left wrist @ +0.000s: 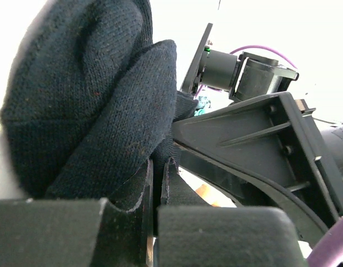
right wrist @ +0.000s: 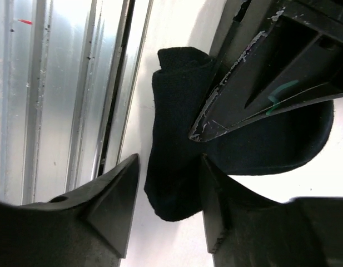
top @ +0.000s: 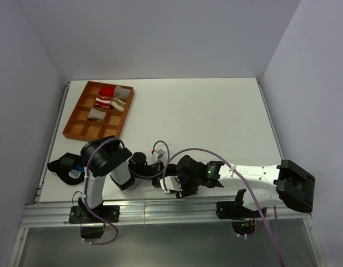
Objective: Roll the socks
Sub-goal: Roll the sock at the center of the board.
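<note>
Near the table [top: 215, 117] front edge, the black sock [right wrist: 177, 167] lies bunched between both arms. Left tool [left wrist: 155, 219] is clamped on a fold of the sock. Right tool [right wrist: 167, 203] stands parted, straddling the sock's free end without pinching it. Risk: the left grip appears to hold thin fabric only; tension from the right arm could pull it free, loosening the roll, or drag the sock over the edge

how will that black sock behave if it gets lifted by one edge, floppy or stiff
Probably floppy: the black sock bulges in soft folds where the left gripper pinches it. It likely sags rather than holds shape, since it lies limp and doubled on the table in the right wrist view. The fuzzy knit looks grippy, so slipping seems unlikely.
</note>
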Controlling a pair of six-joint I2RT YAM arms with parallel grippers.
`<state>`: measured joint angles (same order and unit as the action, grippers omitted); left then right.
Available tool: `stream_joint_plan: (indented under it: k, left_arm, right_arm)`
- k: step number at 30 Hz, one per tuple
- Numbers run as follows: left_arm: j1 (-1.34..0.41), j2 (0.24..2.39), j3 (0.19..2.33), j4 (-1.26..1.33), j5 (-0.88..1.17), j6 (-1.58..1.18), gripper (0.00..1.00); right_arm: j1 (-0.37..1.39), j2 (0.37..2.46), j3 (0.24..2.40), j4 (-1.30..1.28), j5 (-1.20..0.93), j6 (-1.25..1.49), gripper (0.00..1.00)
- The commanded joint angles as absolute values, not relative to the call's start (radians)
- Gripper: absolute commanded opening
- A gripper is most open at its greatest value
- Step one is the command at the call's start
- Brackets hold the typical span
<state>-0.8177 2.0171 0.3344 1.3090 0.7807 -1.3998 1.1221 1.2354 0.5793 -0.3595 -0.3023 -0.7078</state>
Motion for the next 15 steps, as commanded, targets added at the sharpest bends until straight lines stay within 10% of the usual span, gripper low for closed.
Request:
stream_joint_plan:
  k: [1,8,15]
  left_arm:
    - [-0.815,1.993,0.348,1.246,0.791,-1.405,0.00]
    - [-0.815,1.934,0.360,1.134,0.788,-1.359,0.02]
    - [-0.789,1.748,0.442,0.718,0.710,-1.132,0.22]
  right_arm:
    - [1.138,1.270,0.607,-0.336,-0.285,-0.690,0.52]
    - [1.144,1.335,0.630,-0.318,-0.206,-0.664,0.23]
    - [1.144,1.330,0.612,-0.325,-0.147,-0.661,0.15]
